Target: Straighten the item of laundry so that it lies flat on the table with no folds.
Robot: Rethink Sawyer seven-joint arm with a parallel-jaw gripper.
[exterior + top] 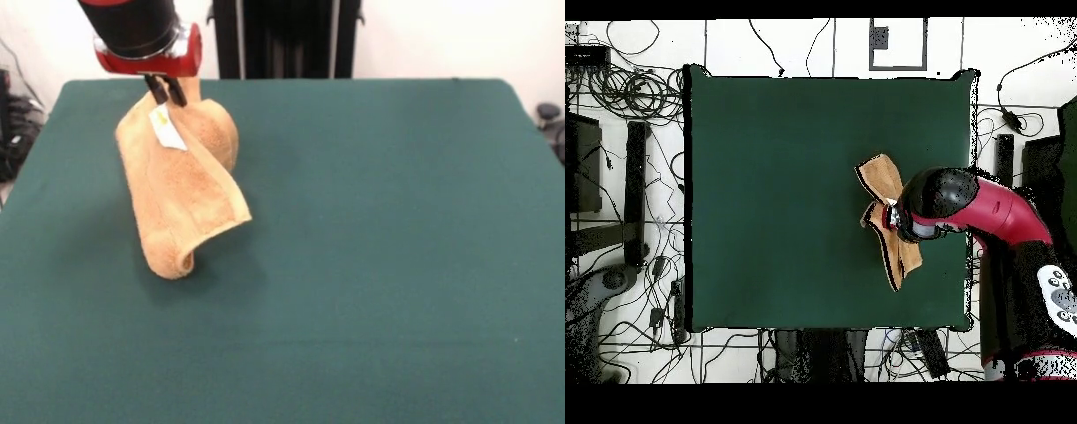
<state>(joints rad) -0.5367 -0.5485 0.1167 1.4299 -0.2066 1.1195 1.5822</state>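
Front view has the table [397, 291] spread wide and green under me, with the towel [181, 190] hanging from my gripper [166, 91] above its far left part, only the lowest fold seeming to brush the felt. My jaws are pinched tight on the top edge. To do this well, I judge I should drag low and slow so the cloth unrolls behind me rather than bunching. It hangs doubled and twisted, tan-orange, its white tag [167, 129] just below my fingers.
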